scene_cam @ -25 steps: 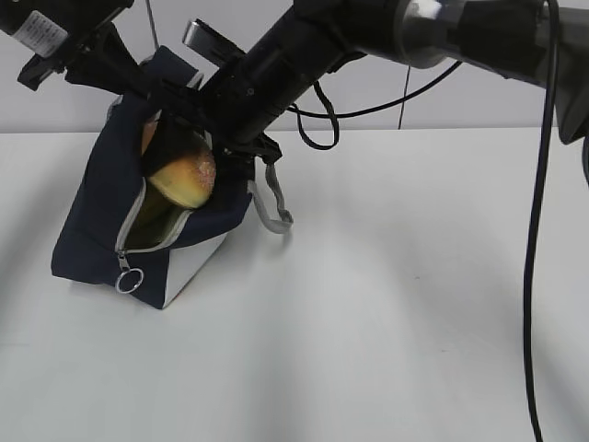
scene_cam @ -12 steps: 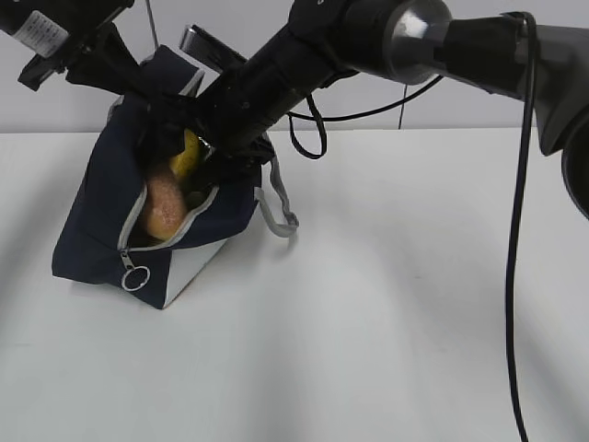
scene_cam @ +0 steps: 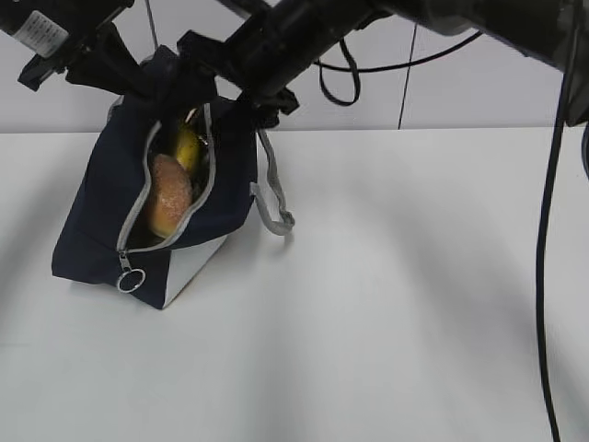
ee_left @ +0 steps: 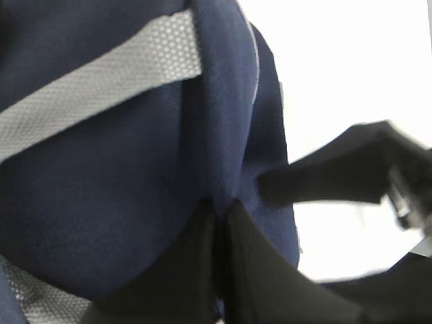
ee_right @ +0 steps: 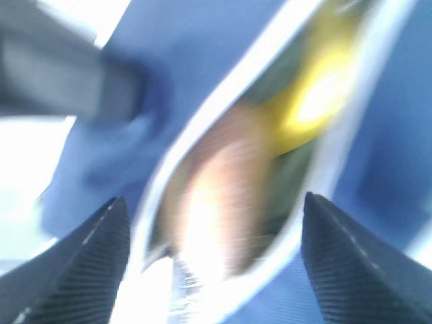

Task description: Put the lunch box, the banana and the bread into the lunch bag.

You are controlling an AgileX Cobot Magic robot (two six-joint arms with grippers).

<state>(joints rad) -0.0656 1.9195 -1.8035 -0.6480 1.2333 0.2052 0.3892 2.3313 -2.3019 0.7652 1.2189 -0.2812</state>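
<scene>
The bread [scene_cam: 167, 206] and banana [scene_cam: 189, 147] lie inside the unzipped lunch bag [scene_cam: 97, 216] on the white table [scene_cam: 386, 304]. The left gripper [ee_left: 219, 216] pinches the bag's navy fabric beside a grey strap handle [ee_left: 101, 81], while the right gripper [ee_right: 212, 223] hangs empty and spread wide above the opening.

The left arm reaches in from the upper left corner of the exterior view, angled downward, and its left claw [ee_left: 219, 223] has both fingers pressed together on a fold of the lunch bag [scene_cam: 101, 198] fabric at the top rear edge. The right arm slants in from the upper right across the middle. The right claw [ee_right: 209, 270] hangs above the bag's opening, fingers spread wide apart and holding nothing.
</scene>
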